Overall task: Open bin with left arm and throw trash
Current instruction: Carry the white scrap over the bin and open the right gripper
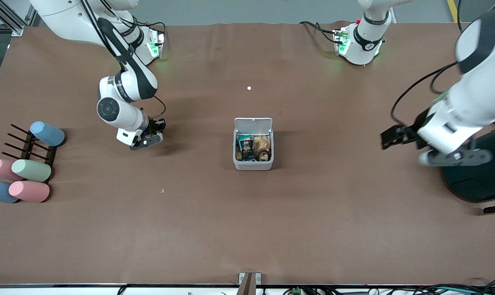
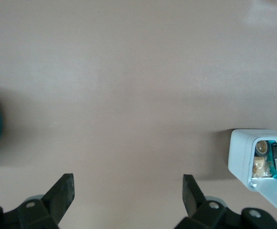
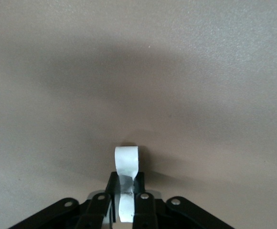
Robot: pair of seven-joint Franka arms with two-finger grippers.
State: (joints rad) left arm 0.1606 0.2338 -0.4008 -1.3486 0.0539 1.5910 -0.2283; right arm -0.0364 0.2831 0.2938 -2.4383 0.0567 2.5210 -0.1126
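The small white-grey bin (image 1: 253, 166) stands in the middle of the table with its lid (image 1: 253, 123) swung open. Inside lie a black wrapper (image 1: 247, 146) and tan crumpled pieces; I cannot make out a black tape ring. The bin also shows in the left wrist view (image 2: 241, 152). My left gripper (image 1: 390, 137) is open and empty (image 2: 127, 186), over bare table between the bin and the teal container. My right gripper (image 1: 159, 127) is over bare table toward the right arm's end, shut (image 3: 126, 179) on a small white rectangular piece (image 3: 126, 160).
A large dark teal cylindrical container (image 1: 481, 176) stands at the left arm's end, under the left arm. A dark rack (image 1: 26, 147) with several pastel cups lies at the right arm's end. A tiny white dot (image 1: 249, 88) and a tan crumb (image 1: 162, 190) lie on the brown table.
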